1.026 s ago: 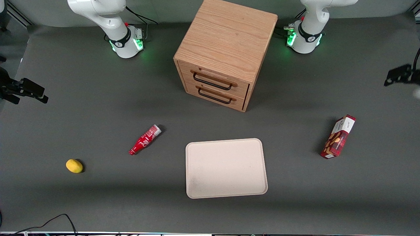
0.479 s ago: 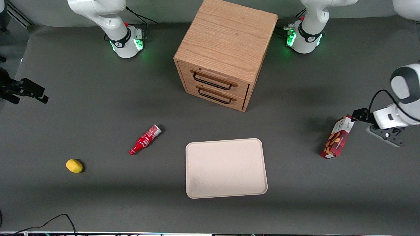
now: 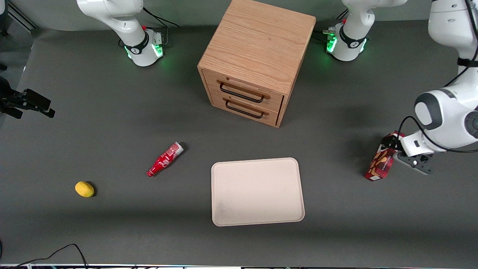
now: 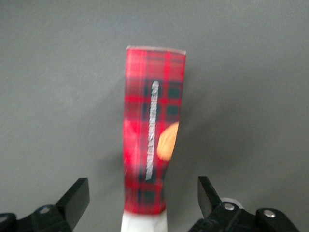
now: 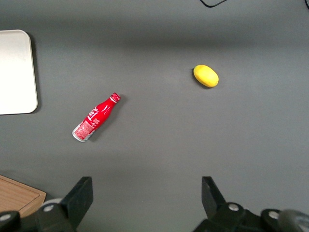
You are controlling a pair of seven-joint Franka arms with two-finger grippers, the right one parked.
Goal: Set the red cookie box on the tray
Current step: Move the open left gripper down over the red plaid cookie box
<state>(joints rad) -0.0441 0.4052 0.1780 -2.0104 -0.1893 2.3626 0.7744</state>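
Observation:
The red cookie box [image 3: 380,166] stands on a narrow side on the grey table, toward the working arm's end. Its dark-red plaid top edge [image 4: 153,130] runs away from the wrist camera, with a white end nearest the fingers. The left gripper [image 3: 392,148] hovers over the box's end that is farther from the front camera. In the wrist view the gripper [image 4: 142,193] is open, one black finger [image 4: 77,195] on each side of the box with a gap to both. The beige tray [image 3: 257,191] lies flat mid-table, nearer the front camera than the cabinet, and its edge [image 5: 17,72] shows in the right wrist view.
A wooden two-drawer cabinet [image 3: 255,61] stands mid-table, farther from the front camera than the tray. A small red bottle [image 3: 165,159] lies beside the tray, toward the parked arm's end. A yellow lemon [image 3: 84,189] sits farther that way.
The left arm has swung in from the working arm's end of the table and come down over the cookie box. The box, tray and other objects have not moved.

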